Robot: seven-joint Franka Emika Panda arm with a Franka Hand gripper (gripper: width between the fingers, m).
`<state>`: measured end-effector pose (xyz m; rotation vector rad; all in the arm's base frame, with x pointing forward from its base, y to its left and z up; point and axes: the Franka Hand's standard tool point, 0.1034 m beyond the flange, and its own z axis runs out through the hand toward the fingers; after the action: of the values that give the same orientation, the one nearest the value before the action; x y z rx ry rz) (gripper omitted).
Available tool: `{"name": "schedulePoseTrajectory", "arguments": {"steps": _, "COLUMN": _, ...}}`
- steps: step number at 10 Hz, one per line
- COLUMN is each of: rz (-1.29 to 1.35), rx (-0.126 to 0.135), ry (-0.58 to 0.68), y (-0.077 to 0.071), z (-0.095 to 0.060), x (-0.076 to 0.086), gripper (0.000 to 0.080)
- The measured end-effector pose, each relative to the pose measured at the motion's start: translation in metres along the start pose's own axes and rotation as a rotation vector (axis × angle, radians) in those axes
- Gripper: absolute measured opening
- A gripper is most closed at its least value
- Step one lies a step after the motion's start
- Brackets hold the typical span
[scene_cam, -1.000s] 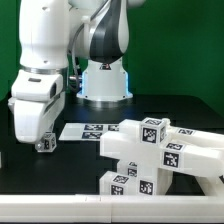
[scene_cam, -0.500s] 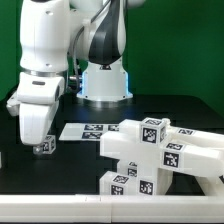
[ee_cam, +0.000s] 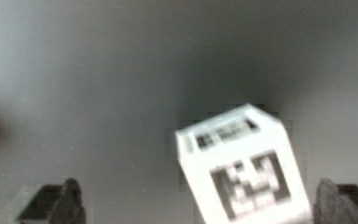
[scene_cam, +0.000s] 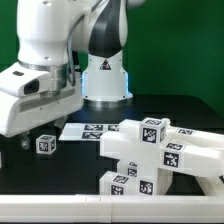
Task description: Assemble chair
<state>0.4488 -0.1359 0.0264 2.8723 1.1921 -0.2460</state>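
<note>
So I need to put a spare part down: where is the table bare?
Bare dark table runs along the near edge, between the small cube and the chair parts. Another patch lies past the marker board, at the exterior view's right of the robot base. The exterior view's right front is crowded with stacked parts.

No readable text; only black-white square tags on chair parts [scene_cam: 150, 150], marker board [scene_cam: 88, 129].

A small white plastic cube with a black-and-white tag [scene_cam: 45, 144] sits alone on the dark table, well apart from the rest. At the exterior view's right, a cluster of white blocky tagged bars and panels [scene_cam: 150, 155] lies stacked together, tags facing up and forward.
</note>
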Motion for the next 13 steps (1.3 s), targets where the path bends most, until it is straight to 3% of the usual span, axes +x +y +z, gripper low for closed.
{"name": "schedulePoseTrajectory", "arguments": {"steps": 4, "rz": 0.297, "rx": 0.019, "ry": -0.008, "y": -0.004, "z": 0.001, "x": 0.002, "gripper": 0.0649}}
{"name": "schedulePoseTrajectory", "arguments": {"steps": 5, "rz": 0.506, "rx": 0.057, "ry": -0.020, "y": -0.006, "z": -0.001, "x": 0.005, "gripper": 0.0649}}
{"name": "schedulePoseTrajectory", "arguments": {"steps": 8, "rz": 0.759, "rx": 0.089, "ry": -0.003, "y": 0.017, "z": 0.005, "x": -0.004, "gripper": 0.0649}}
{"name": "schedulePoseTrajectory", "arguments": {"steps": 9, "rz": 0.822, "rx": 0.124, "ry": -0.034, "y": 0.019, "z": 0.004, "x": -0.005, "gripper": 0.0649}}
{"name": "schedulePoseTrajectory", "arguments": {"steps": 11, "rz": 0.826, "rx": 0.119, "ry": -0.032, "y": 0.019, "z": 0.005, "x": -0.003, "gripper": 0.0649}}
{"name": "schedulePoseTrajectory", "arguments": {"steps": 12, "rz": 0.828, "rx": 0.144, "ry": -0.055, "y": 0.016, "z": 0.005, "x": -0.003, "gripper": 0.0649}}
{"name": "schedulePoseTrajectory", "arguments": {"steps": 13, "rz": 0.857, "rx": 0.201, "ry": -0.107, "y": 0.013, "z": 0.000, "x": 0.000, "gripper": 0.0649}}
